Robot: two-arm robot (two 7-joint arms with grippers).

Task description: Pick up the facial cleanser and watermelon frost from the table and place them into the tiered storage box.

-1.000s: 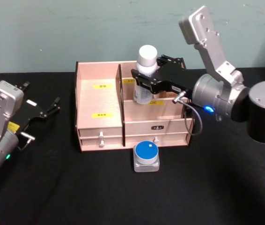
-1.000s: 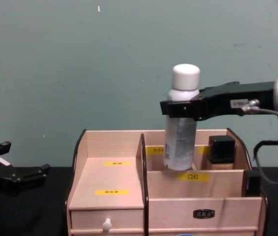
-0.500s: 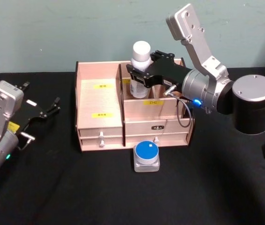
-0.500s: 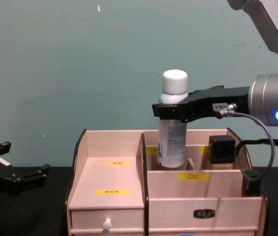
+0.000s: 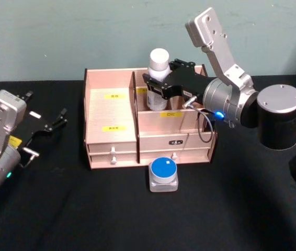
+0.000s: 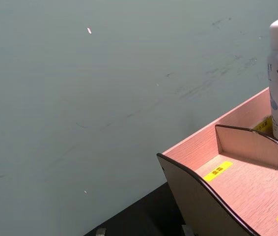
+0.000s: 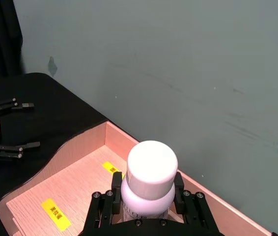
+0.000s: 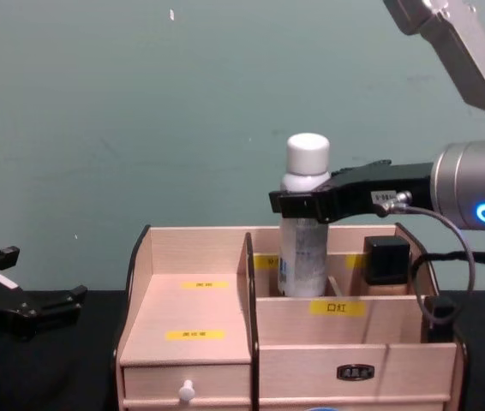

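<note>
Facial cleanser (image 8: 302, 257) in storage box (image 8: 337, 338)

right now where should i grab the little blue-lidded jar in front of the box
Grip the blue-lidded jar across its left and right walls, coming straight down. It sits upright and squat on the table, with the tiered storage box close behind, so a top approach seems easiest.

Black table (image 5: 85, 209) with tiered storage box (image 5: 111, 112) and blue-lidded jar (image 5: 163, 175).

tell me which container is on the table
The blue-lidded jar, on the table before the storage box; the white-capped bottle is held by the right tool in a back compartment.
</note>
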